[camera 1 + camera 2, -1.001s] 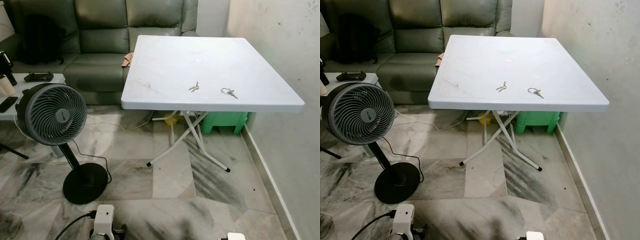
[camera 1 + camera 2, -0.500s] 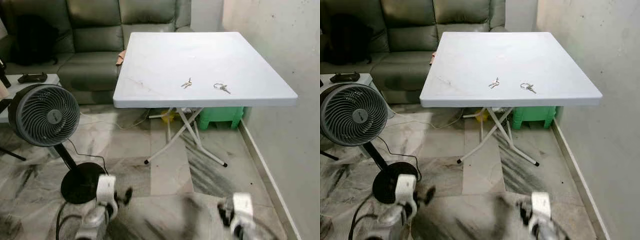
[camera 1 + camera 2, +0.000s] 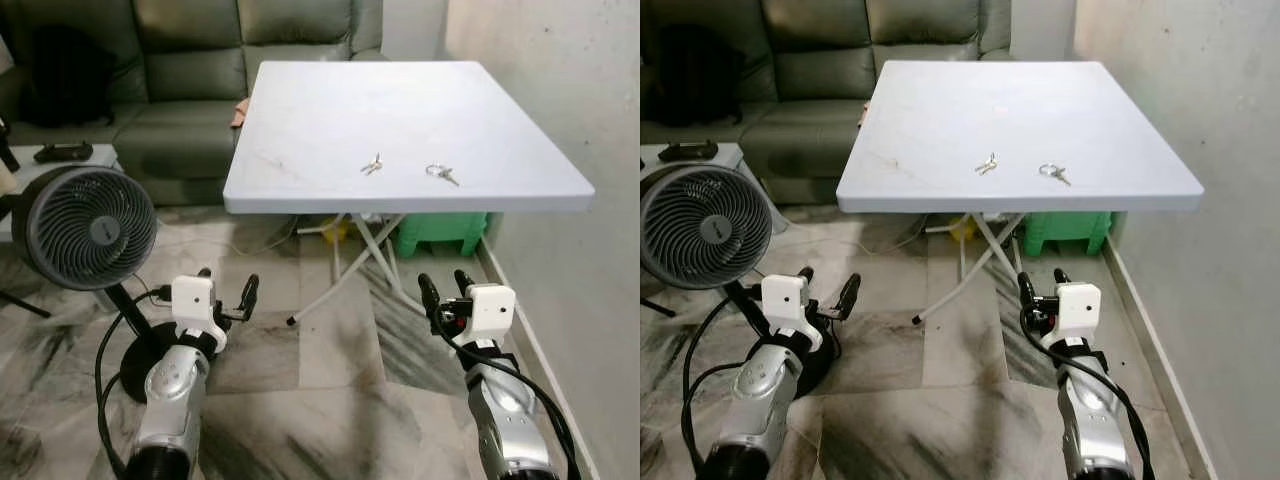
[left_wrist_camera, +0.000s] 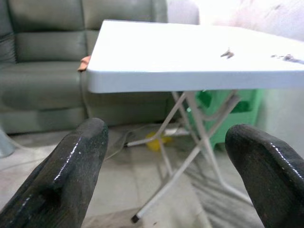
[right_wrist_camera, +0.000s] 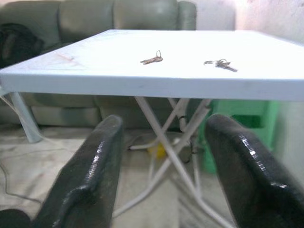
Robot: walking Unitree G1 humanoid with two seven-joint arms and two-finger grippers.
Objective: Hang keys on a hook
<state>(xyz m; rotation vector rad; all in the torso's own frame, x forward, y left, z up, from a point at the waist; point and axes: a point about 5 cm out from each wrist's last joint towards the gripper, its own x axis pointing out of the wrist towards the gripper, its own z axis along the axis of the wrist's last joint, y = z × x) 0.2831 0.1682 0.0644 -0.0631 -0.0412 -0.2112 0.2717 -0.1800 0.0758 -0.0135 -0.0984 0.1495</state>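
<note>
A: What is the robot holding right now?

B: Nothing. The left gripper and the right gripper are both hovering over the floor, fingers spread wide and empty.

A: Where are the keys?

B: Two sets are lying on the table, ahead of and slightly below both grippers, well apart from them. The left keys are sitting ahead of the space between the two grippers; the ring keys are sitting straight ahead of the right gripper and are nearer to it. No hook is visible from here.

A: What could go wrong from this point?

B: Three risks, by my judgement.
1. The tabletop is smooth, glossy white plastic. Small flat metal keys are likely to slide away from thick rounded fingers instead of lifting.
2. The table is standing on thin crossed folding legs. A gripper coming in too low could strike the rim and jolt both sets.
3. The fan is standing just beside the left gripper, with a cord trailing over the polished marble floor. A wide swing of that arm could hit it.

A: Anything else close by?

B: A rough plaster wall is running along the right gripper's outer side, and a green leather sofa is sitting beyond the table.
</note>
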